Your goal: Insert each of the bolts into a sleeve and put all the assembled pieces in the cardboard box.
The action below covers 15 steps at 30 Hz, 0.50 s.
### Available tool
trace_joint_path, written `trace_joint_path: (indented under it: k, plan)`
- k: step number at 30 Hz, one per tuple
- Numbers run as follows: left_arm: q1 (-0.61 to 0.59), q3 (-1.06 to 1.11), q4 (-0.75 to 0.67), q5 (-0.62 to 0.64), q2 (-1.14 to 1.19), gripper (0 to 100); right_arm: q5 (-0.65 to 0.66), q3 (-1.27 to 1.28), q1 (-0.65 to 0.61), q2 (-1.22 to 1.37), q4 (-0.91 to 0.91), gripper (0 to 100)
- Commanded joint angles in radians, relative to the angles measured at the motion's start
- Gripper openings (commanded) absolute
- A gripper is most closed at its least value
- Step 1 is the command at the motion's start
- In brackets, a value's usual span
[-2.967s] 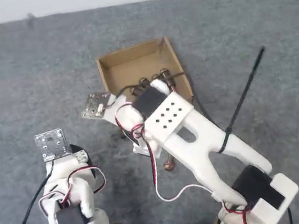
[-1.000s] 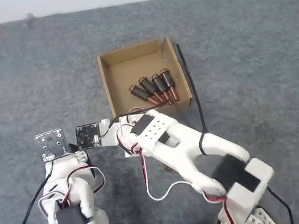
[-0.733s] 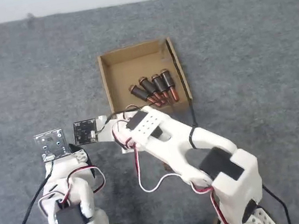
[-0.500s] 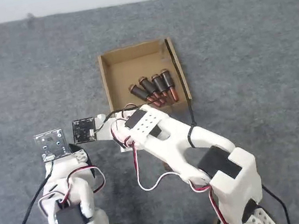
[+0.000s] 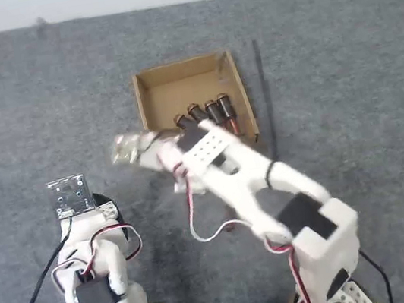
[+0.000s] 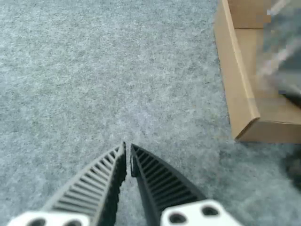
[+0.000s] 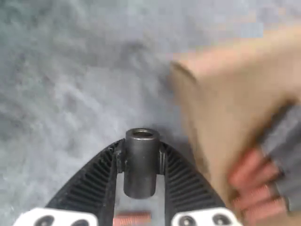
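The open cardboard box (image 5: 177, 94) stands on the grey carpet with several assembled bolt-and-sleeve pieces (image 5: 207, 112) lying along its near wall. My right arm (image 5: 223, 163) hangs over the box's near left corner. In the right wrist view my right gripper (image 7: 141, 146) is shut on a dark sleeve (image 7: 140, 165); a copper bolt end (image 7: 133, 219) shows at its base, and the box (image 7: 225, 113) with copper-tipped pieces (image 7: 263, 188) lies just beside it. My left gripper (image 6: 127, 151) is shut on nothing, low over bare carpet, with the box corner (image 6: 240, 99) off to one side.
A thin black cable tie (image 5: 264, 95) sticks up from the right arm beside the box's right wall. The left arm (image 5: 86, 247) rests folded at the near left. Carpet stretches open to the left of and behind the box.
The right arm has swung from the carpet left of the box's front back toward the box's near corner and has just shut on the sleeve. The left arm has stayed still.
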Motion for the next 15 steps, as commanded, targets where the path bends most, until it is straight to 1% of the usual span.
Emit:
trace_joint_path:
  k: [1, 6, 11, 13, 15]
  plan:
    - [-0.003, -0.015, -0.026, -0.008, 0.008, 1, -0.103, -0.057, 0.093, -0.148, 0.068, 0.6]
    - [-0.003, -0.015, -0.026, -0.008, 0.008, 1, -0.255, -0.055, 0.163, -0.205, 0.168, 0.6]
    - [-0.003, -0.015, -0.025, -0.008, 0.008, 1, -0.453, -0.055, 0.242, -0.216, 0.272, 0.6]
    - [-0.003, -0.015, -0.025, -0.008, 0.008, 1, -0.5, -0.054, 0.271, -0.214, 0.302, 0.6]
    - [-0.003, -0.015, -0.025, -0.008, 0.008, 1, -0.512, -0.035, 0.3, -0.22, 0.306, 0.6]
